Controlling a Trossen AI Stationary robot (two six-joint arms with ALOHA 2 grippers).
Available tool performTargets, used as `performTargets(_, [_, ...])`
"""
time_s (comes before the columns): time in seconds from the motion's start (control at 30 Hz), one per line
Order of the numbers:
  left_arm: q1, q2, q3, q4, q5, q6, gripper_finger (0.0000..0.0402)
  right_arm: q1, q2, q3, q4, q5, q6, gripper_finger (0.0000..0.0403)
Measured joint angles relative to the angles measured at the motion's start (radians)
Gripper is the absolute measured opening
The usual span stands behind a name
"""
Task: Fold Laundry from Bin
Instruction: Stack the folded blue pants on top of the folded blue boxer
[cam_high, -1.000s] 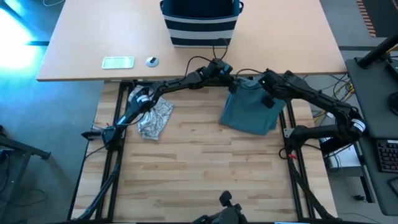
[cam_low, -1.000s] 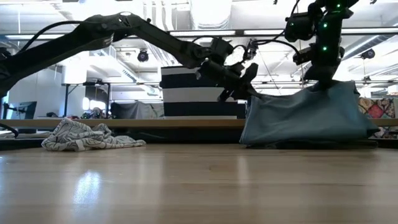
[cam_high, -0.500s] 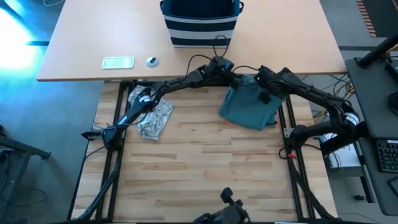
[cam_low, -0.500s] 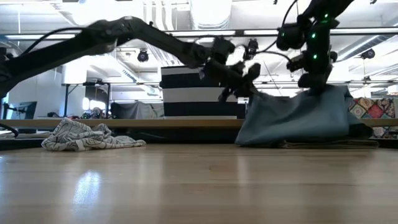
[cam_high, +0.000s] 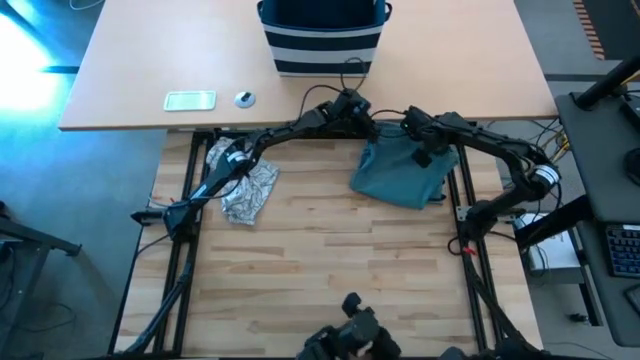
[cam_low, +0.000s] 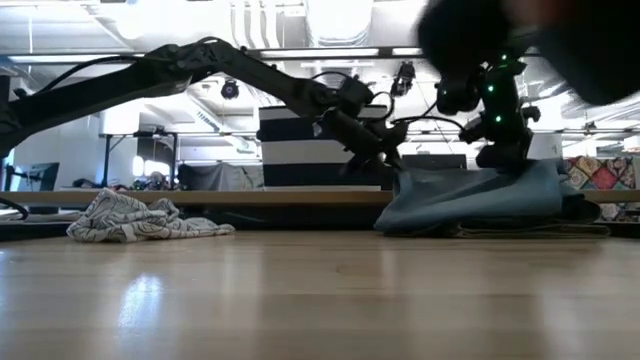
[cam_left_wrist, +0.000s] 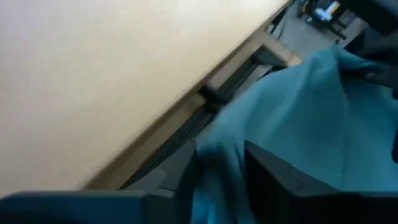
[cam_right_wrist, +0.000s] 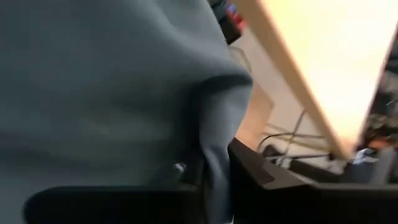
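Note:
A large teal-green garment (cam_high: 400, 175) lies bunched at the far right of the wooden table; it also shows in the low view (cam_low: 470, 200). My left gripper (cam_high: 366, 130) is opening at its far left corner. My right gripper (cam_high: 424, 150) is shut on its far edge, a little to the right. A grey-white patterned garment (cam_high: 246, 188) lies crumpled on the table at the left. The navy bin with white stripes (cam_high: 322, 40) stands on the tan table beyond. Edges of the tan and the dark navy garments show beneath the teal one. My left gripper has a bunched fold of the teal garment's far left corner (cam_left_wrist: 217, 177) between its two fingers. It comes slanting down from the table's left far side. The cloth sags from the fingers onto the table. My right gripper pinches a bunched fold of the garment's far edge (cam_right_wrist: 214, 168) between its two fingers, coming from above. The cloth spreads below the fingers, and the garment's bulk (cam_low: 480, 205) rests on the table.
A flat pale device (cam_high: 190, 100) and a small round thing (cam_high: 244, 98) lie on the tan table left of the bin. Cables hang along the far edge. The near half of the wooden table (cam_high: 320, 270) is bare wood.
Both grippers have gone down with the teal garment, and my right gripper has also gone toward the table's left edge. The garment's held far edge has sunk, so the cloth now lies lower and more bunched on the table, a little farther left.

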Motion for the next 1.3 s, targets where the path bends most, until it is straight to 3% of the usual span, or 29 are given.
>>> performTargets(0.23, [0.082,-0.027,0.0,-0.188,0.142,0.034,0.018,-0.022,0.034,0.116,-0.071,-0.127,0.189,0.0156])
performTargets(0.4, [0.103,-0.083,-0.001,-0.349,0.191,0.159,0.0209,-0.067,0.004,0.238,-0.202,-0.356,0.394,0.0233])
performTargets(0.47, [0.102,-0.12,-0.002,-0.406,0.192,0.222,0.0212,-0.075,-0.031,0.244,-0.244,-0.46,0.47,0.0256])
performTargets(0.63, [0.095,-0.213,-0.004,-0.514,0.192,0.329,0.0212,-0.041,-0.197,0.133,-0.27,-0.563,0.676,0.0297])
performTargets(0.83, [0.085,-0.275,-0.007,-0.545,0.213,0.37,0.0213,0.017,-0.435,-0.116,-0.261,-0.556,0.96,0.031])
performTargets(0.97, [0.077,-0.282,-0.007,-0.546,0.271,0.372,0.0213,0.014,-0.535,-0.266,-0.122,-0.562,1.072,0.0301])
performTargets(1.13, [0.071,-0.282,-0.009,-0.554,0.308,0.372,0.0213,-0.001,-0.539,-0.4,0.053,-0.608,1.12,0.0287])
performTargets(1.3, [0.072,-0.282,-0.011,-0.604,0.315,0.387,0.0213,-0.002,-0.523,-0.412,0.094,-0.609,1.125,0.0259])
